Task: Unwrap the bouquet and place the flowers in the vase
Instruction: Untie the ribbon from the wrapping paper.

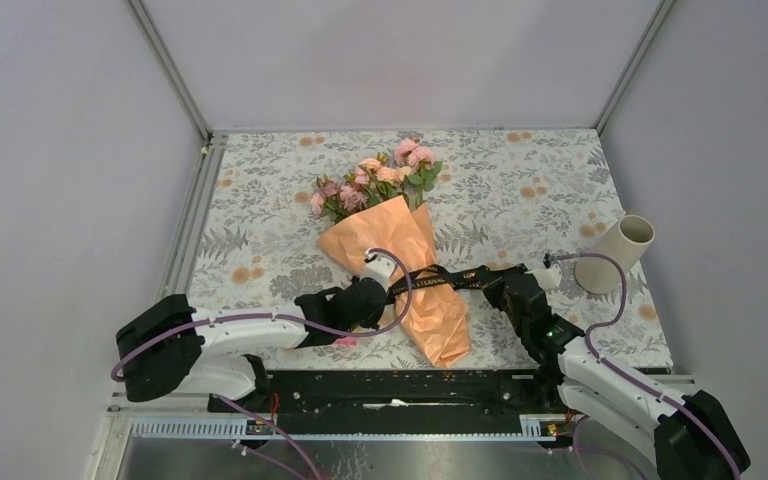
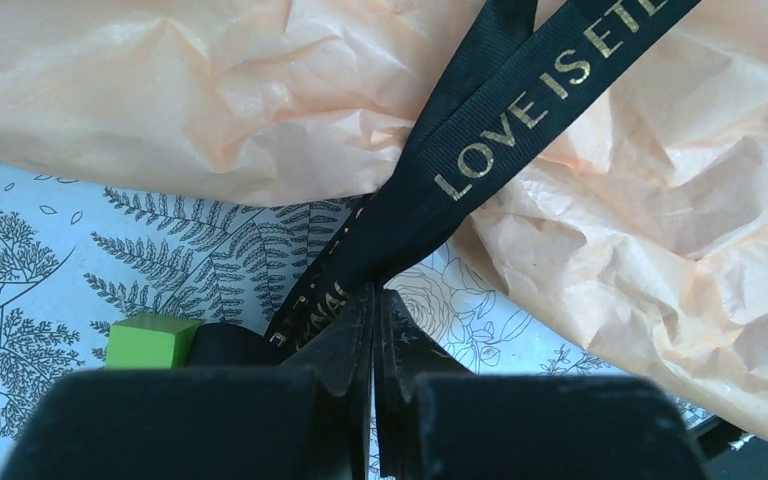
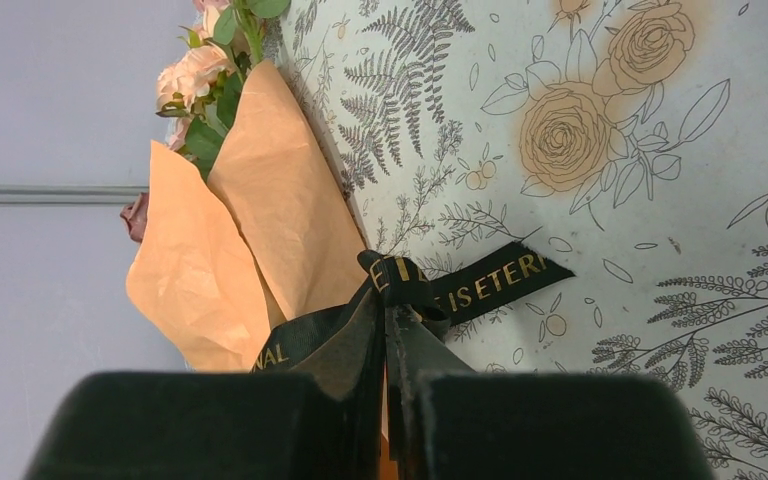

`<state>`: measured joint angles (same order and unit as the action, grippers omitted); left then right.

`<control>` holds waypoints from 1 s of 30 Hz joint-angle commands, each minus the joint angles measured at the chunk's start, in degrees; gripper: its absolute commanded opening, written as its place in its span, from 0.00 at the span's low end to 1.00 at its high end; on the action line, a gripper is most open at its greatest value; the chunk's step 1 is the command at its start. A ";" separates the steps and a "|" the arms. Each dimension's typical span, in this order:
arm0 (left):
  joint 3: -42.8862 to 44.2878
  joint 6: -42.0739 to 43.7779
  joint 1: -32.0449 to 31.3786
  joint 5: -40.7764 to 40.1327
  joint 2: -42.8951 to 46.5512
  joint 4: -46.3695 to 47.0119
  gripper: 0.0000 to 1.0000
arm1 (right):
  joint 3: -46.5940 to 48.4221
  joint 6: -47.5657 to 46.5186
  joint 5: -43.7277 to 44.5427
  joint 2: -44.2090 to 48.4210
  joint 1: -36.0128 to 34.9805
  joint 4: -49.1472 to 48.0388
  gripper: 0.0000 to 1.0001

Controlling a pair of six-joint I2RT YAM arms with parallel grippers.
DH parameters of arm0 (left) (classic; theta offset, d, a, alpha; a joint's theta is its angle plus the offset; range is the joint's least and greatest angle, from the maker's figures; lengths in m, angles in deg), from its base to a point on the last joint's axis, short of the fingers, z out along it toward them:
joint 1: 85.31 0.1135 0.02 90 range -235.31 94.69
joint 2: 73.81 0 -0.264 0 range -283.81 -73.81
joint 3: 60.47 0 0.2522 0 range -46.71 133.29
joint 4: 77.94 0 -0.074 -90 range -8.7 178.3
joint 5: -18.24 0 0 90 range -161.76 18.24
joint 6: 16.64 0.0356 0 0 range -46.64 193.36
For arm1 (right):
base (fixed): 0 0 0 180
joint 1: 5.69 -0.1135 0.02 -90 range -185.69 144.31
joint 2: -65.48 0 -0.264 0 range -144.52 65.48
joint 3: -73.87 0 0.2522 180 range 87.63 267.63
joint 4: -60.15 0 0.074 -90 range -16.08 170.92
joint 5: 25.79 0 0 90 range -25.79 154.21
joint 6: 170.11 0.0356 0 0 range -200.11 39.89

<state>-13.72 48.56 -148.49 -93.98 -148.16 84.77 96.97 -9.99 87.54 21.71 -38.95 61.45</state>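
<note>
Bouquet (image 1: 400, 262) flat on floral tablecloth (image 1: 520, 190), mid-table, just ahead of both arms. Narrow end of cone toward arm bases, wide end away. Flowers (image 1: 375, 180) poking out of wide end: pink and peach roses, green leaves, stems hidden inside wrap. Paper (image 2: 660, 230) crinkled, orange, closed around stems. Black ribbon (image 1: 440, 280) with gold lettering across middle of cone, stretched left to right between both claws. Knot state not readable.

Left gripper (image 1: 390, 288) at left flank of cone, low over cloth. Left wrist view: fingers (image 2: 345, 340) pressed together, pinching ribbon right where two bands converge. "LOVE IS ET" legible on band running up over paper. Small green block (image 2: 145, 340) beside fingers — cannot tell what.

Right gripper (image 1: 495, 282) at right flank, just off paper edge. Right wrist view: fingers (image 3: 415, 350) clamped on ribbon, small loop bunched at tips. Loose tail sticking out above cloth beyond, "IS ETER" showing.

Vase (image 1: 615, 255) standing mouth-up on right side of table — beyond right gripper, well apart from bouquet, touched by neither claw.
</note>
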 commanded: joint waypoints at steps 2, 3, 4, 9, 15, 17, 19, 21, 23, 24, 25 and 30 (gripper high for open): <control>1.09 -4.46 -0.28 -1.98 4.41 0.38 0.00 | 2.41 -4.39 4.30 0.03 0.41 1.64 0.00; 0.83 -5.00 -0.20 -2.31 5.41 -0.13 0.00 | 3.61 -6.05 5.07 -0.17 0.43 2.90 0.00; 0.59 -5.56 -0.15 -2.85 6.41 -0.67 0.00 | 4.99 -7.70 5.89 -0.32 0.51 4.48 0.00; -1.70 -9.23 3.78 -2.83 11.51 -3.94 0.00 | 10.82 -15.69 11.31 -1.12 0.81 10.61 0.00; -6.87 -12.67 11.62 3.23 19.43 -4.69 0.00 | 10.40 -17.83 12.19 -1.99 3.64 10.89 0.00; -8.08 -13.65 14.24 4.80 21.79 -5.96 0.00 | 9.89 -17.43 11.80 -2.55 4.70 10.90 0.00; -8.74 -14.96 17.18 5.93 24.35 -7.71 0.00 | 9.11 -16.45 10.65 -3.31 5.97 10.89 0.00; -9.35 -16.96 19.75 6.28 26.39 -9.83 0.00 | 8.51 -15.12 8.82 -4.17 7.53 10.94 0.00; -9.95 -19.17 22.29 6.73 28.33 -11.77 0.00 | 8.04 -14.10 6.92 -4.99 9.20 10.89 0.00; -10.29 -20.39 23.32 6.77 29.24 -12.62 0.00 | 7.79 -13.51 6.10 -5.28 9.67 10.90 0.00; -10.58 -22.02 24.37 6.44 30.20 -13.75 0.00 | 7.53 -13.11 5.62 -5.62 10.10 10.89 0.00; -13.19 -29.46 29.33 4.61 36.05 -17.64 0.00 | 5.99 -11.16 3.56 -5.24 12.26 10.91 0.00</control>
<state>-24.95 26.47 -122.28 -88.80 -116.05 70.15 103.88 -23.45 92.78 16.14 -28.26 72.09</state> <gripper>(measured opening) 0.010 0.017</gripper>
